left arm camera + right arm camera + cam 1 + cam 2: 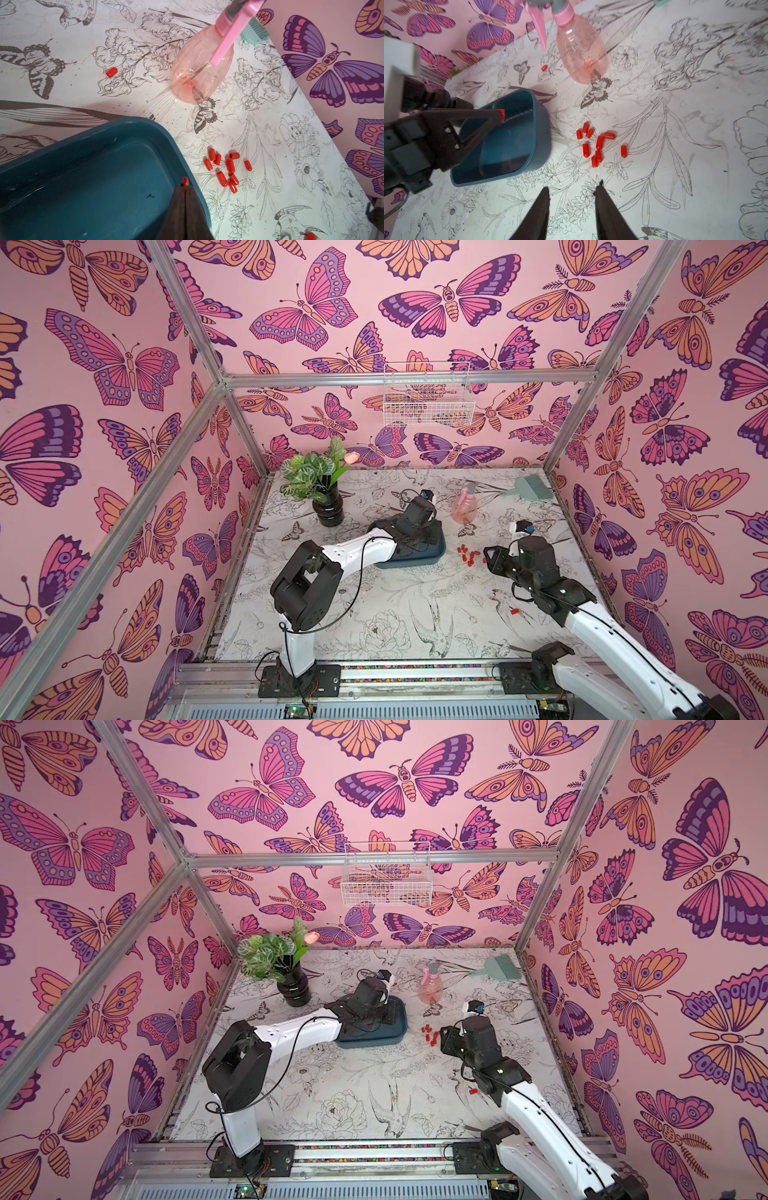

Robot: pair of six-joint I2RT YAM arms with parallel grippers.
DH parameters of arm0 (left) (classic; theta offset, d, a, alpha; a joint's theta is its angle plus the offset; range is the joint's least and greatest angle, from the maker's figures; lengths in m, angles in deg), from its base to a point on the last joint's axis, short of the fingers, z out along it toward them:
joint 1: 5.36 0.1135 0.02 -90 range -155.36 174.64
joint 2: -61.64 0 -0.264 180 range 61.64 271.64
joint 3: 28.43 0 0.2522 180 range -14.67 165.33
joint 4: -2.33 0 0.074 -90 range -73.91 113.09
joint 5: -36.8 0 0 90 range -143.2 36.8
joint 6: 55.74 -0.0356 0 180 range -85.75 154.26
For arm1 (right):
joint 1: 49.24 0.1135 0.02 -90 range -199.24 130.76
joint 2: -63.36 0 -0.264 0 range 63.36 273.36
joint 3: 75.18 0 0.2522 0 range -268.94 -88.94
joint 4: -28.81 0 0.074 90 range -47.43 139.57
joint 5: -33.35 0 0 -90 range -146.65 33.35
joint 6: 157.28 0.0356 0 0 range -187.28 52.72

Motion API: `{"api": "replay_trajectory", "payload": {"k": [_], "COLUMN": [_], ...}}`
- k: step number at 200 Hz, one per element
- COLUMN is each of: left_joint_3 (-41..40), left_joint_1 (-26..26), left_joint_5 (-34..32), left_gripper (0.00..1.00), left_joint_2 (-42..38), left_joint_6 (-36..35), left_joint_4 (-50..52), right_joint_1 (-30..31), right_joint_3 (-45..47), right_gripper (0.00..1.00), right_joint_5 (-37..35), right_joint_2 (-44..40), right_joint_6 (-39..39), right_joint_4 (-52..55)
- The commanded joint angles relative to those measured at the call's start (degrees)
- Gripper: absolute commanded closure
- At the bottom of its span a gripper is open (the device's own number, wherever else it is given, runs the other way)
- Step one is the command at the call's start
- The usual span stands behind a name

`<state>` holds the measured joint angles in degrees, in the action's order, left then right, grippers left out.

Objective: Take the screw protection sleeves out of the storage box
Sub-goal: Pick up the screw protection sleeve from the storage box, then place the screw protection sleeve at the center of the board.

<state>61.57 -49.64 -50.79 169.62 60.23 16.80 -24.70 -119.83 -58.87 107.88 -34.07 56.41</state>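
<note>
Well, left jaws pinch one sleeve (pixel 185 180) over the storage box (pixel 83 166); right jaws stand open.

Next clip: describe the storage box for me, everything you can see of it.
The storage box is a shallow, dark teal tray of glossy plastic with rounded corners and low walls, resting on the patterned table. Its visible floor holds no sleeves, only a dark speck. The shut left end effector holds one red sleeve over it near the rim; contact with the box cannot be told.

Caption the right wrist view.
Left gripper holds one red sleeve over the storage box; other sleeves lie beside it.
</note>
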Motion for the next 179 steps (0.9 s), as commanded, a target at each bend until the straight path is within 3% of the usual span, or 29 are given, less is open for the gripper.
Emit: {"api": "replay_trajectory", "payload": {"k": [1,133,179], "left_joint_3": [1.6,19.7,22.7], "left_joint_1": [-0.7,-4.3,-5.0], "left_joint_5": [3.0,10.4,11.9], "left_gripper": [0.94,0.89,0.89], "left_joint_2": [0.4,15.0,18.1], "left_joint_6": [0.1,-3.0,-4.0], "left_joint_4": [-1.9,12.3,15.9], "right_joint_1": [0.5,0.5,0.5], "right_joint_3": [2.8,2.4,2.6], "right_gripper": [0.60,0.60,0.60], "right_joint_5": [-4.6,-5.4,-5.4], "right_joint_2": [-5.5,-5.1,-5.2], "right_joint_6": [1.3,1.5,1.5], "right_joint_4": [-0.2,0.5,0.5]}}
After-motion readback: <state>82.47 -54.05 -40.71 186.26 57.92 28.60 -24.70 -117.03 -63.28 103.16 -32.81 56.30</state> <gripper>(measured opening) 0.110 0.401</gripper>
